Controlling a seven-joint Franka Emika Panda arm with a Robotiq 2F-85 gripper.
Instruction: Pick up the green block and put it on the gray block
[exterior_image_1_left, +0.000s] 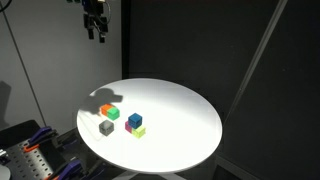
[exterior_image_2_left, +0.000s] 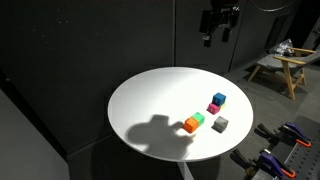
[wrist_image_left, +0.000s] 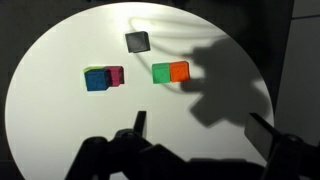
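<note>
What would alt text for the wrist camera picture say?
Six blocks lie on a round white table: a green block touching an orange block, a blue block on top of a yellow-green block with a pink block beside them, a gray block alone. The open gripper hangs above.

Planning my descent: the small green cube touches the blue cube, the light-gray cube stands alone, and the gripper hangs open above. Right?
No. In the wrist view the small green cube touches the small orange cube, not the blue cube. The light-gray cube stands alone and the gripper hangs open above.
</note>
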